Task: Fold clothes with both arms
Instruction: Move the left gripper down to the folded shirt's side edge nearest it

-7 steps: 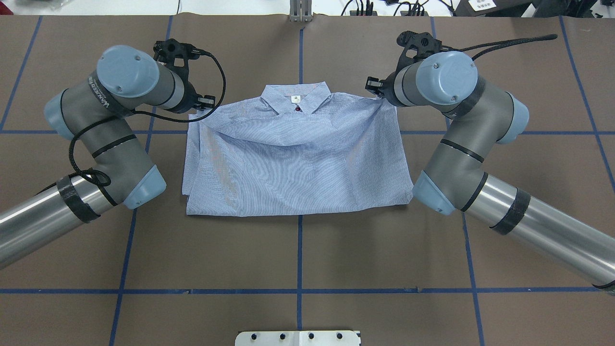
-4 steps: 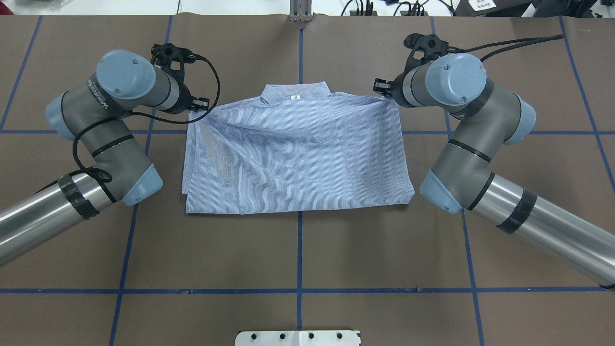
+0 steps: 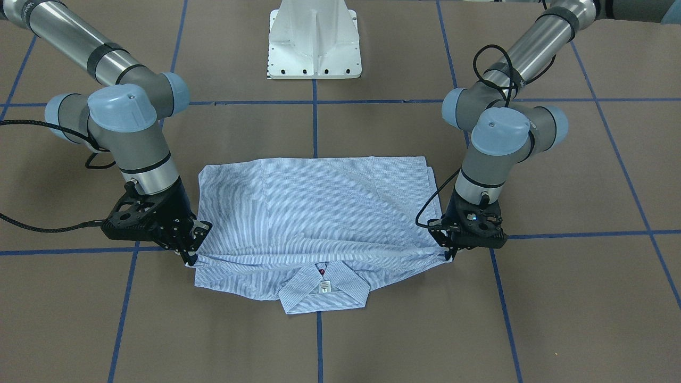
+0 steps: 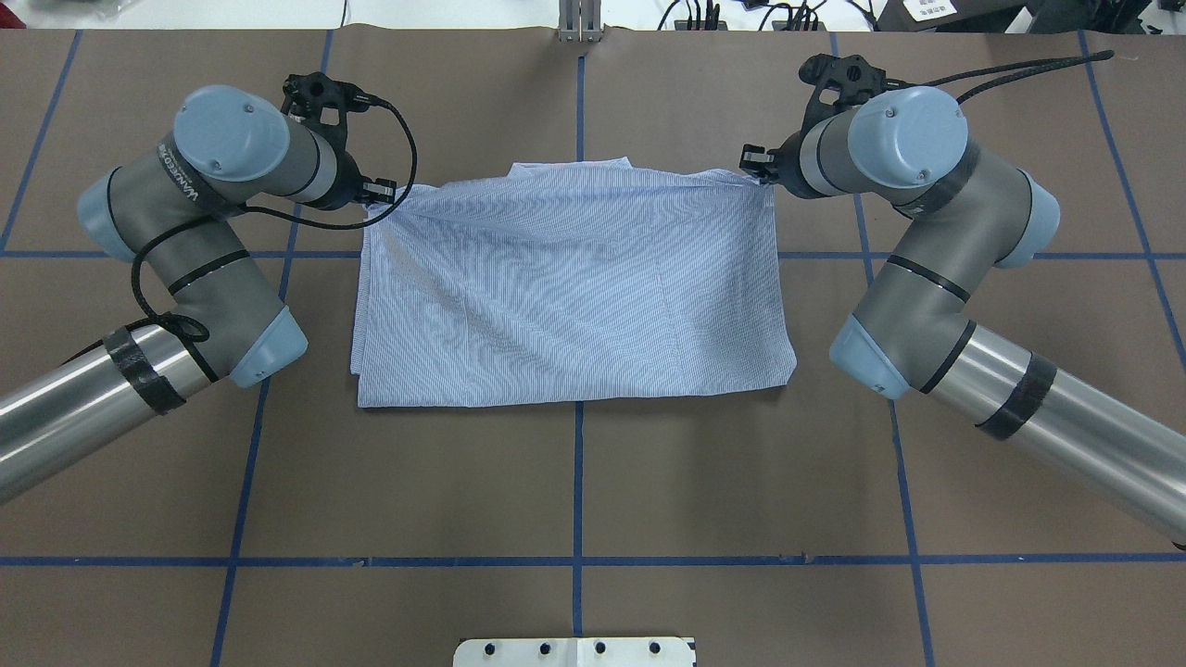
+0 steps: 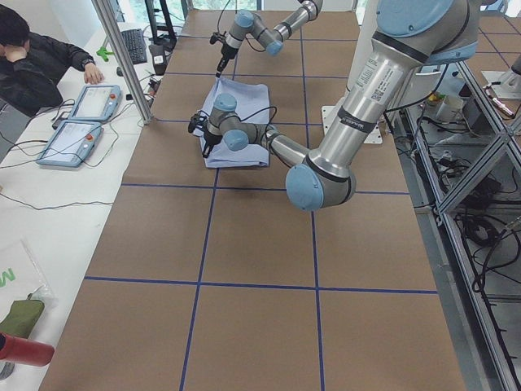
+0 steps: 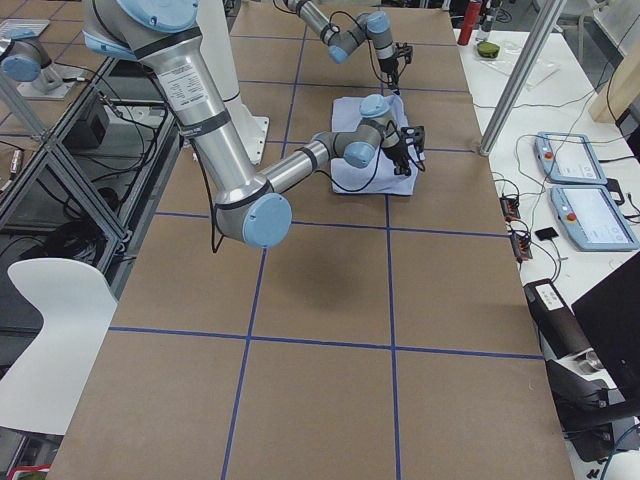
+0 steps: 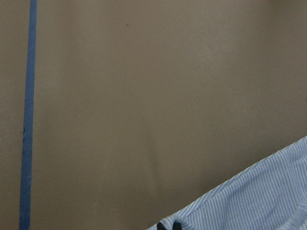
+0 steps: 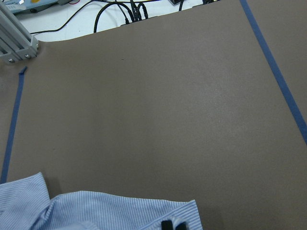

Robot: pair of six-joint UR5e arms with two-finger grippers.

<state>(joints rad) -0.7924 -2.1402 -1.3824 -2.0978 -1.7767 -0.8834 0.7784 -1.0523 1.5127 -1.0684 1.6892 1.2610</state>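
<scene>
The light blue striped shirt [image 4: 574,287] lies folded across the table's middle, its lower half drawn up over its upper half. In the front-facing view its collar [image 3: 324,290] with the white label and one dark red button shows past the carried edge. My left gripper [image 4: 375,196] is shut on the top layer's left corner; in the front-facing view it [image 3: 449,254] is at the right. My right gripper [image 4: 755,171] is shut on the right corner, and it [image 3: 190,259] shows at the left there. Each wrist view shows closed fingertips [image 7: 169,225] [image 8: 173,224] pinching striped cloth low over the table.
The brown table cover carries a grid of blue tape lines [image 4: 576,560]. The white pedestal base [image 3: 314,48] stands at the robot's side. An aluminium post [image 4: 581,20] and cables lie at the far edge. A seated operator [image 5: 32,57] and two control pendants [image 5: 81,122] are beyond it.
Both grippers moved away from the robot with the shirt's top layer. The carried edge now covers most of the collar in the overhead view, and the cloth is flatter.
</scene>
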